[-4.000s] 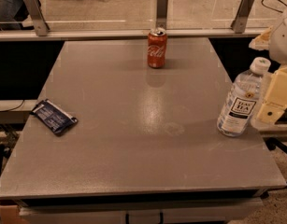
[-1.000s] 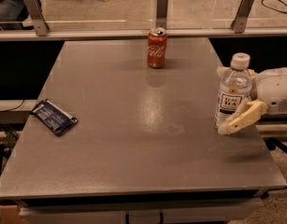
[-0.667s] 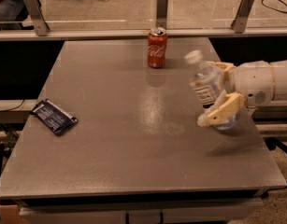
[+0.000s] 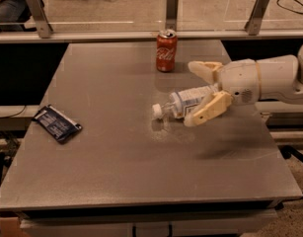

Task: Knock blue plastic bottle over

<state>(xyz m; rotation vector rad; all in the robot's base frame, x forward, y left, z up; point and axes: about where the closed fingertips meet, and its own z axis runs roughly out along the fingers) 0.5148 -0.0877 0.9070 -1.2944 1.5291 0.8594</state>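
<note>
Arm [image 4: 279, 78] extended over the desk [image 4: 116, 181] from its right edge.
The white arm lies almost horizontal and reaches leftward toward the desk centre. The gripper [image 4: 190, 94] sits above the right half, nearer the far edge, with its two cream fingers [image 4: 210, 108] spread apart and their tips pointing left.

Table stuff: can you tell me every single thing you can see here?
blue plastic bottle: one, clear bluish with a white cap, lying on its side mid-table, cap pointing left
cola can: one, red, upright near the table's far edge
packet: one, dark blue, flat near the left edge
table: one, grey
posts: three, grey metal, behind the table
gripper: one, cream, open with a finger on each side of the bottle, on a white arm reaching in from the right
</note>
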